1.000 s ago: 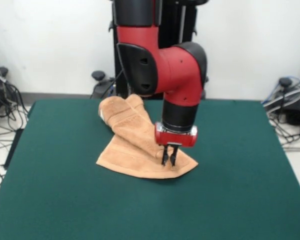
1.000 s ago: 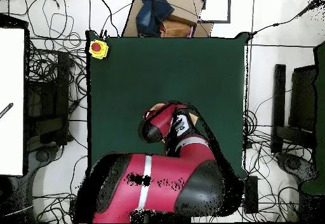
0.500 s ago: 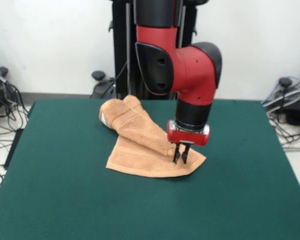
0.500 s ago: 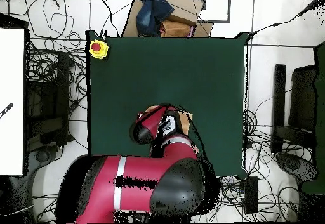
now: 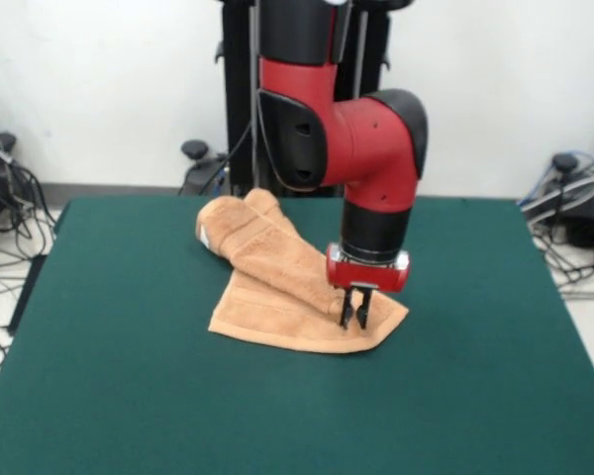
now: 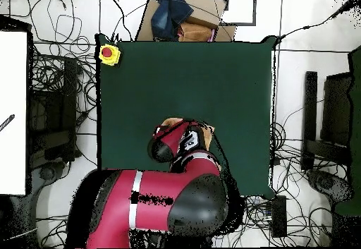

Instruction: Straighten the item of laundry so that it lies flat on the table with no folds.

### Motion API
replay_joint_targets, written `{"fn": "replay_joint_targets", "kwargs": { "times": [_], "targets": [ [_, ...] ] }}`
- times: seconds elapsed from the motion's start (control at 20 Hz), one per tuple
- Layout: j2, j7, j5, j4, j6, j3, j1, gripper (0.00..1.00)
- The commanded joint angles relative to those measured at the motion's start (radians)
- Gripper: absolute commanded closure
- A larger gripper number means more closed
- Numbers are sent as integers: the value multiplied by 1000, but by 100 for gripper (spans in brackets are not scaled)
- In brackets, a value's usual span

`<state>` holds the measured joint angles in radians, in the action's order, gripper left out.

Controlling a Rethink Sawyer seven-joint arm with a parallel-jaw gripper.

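Front view, jaws (image 5: 355, 315) nearly closed, pinching folded towel (image 5: 277, 287) corner

We see the green table (image 5: 129, 396) bare, but for an emergency-stop button at one corner, on its near half and along both sides, open for passage. The one other obstacle on it is the bunched towel (image 5: 277, 287), humped toward the far edge. The arm (image 5: 351, 148) stands over the towel's right corner; in the overhead view it hides most of it.
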<state>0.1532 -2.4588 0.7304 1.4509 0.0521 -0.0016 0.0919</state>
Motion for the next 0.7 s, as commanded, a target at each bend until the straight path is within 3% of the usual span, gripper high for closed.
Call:
{"fn": "replay_joint_targets", "kwargs": {
  "times": [0.05,0.7],
  "targets": [
    [-78,-128,-65,-9,-61,-64,0,0],
    [-59,-73,-94,13,-80,-72,14,0]
  ]
}}
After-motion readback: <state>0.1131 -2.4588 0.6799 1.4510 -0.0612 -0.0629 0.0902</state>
